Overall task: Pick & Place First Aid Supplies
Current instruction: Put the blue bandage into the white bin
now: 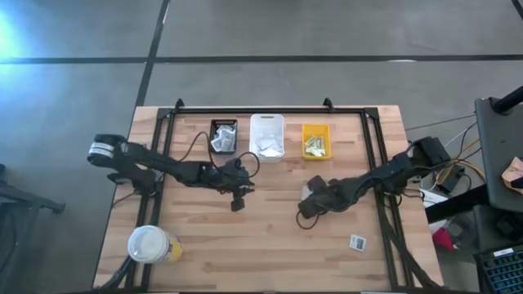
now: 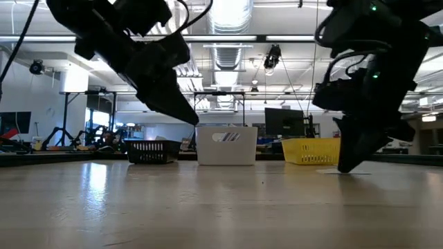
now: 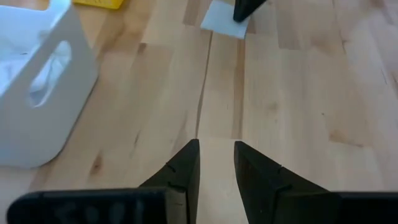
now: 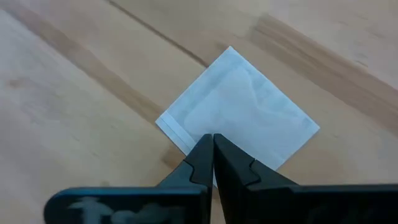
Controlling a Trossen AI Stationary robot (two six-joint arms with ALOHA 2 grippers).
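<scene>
A plain white square packet [image 4: 249,106] lies flat on the wooden table right of centre [image 1: 311,189]. My right gripper [image 4: 213,140] is shut, its tips down on the packet near one edge; in the low view it [image 2: 345,168] reaches table level. My left gripper [image 3: 216,155] hangs open above bare wood near the table's middle [image 1: 237,201], nothing between its fingers. A second packet [image 1: 357,242], white with dark patches, lies flat near the front right. My right gripper sets its shut fingertips [image 4: 205,149] on the packet's top face just inside its sealed edge [image 4: 186,127]. The fingers come steeply from above, slanting in from the table's right. The packet lies flat on the table; its nearest corner is hidden under the fingers.
At the back stand a black bin [image 1: 223,135], a white bin [image 1: 267,135] and a yellow bin [image 1: 315,140], each with packets inside. A white-lidded cup [image 1: 149,243] stands at the front left. A black frame [image 1: 270,111] runs along the far edge and down both sides.
</scene>
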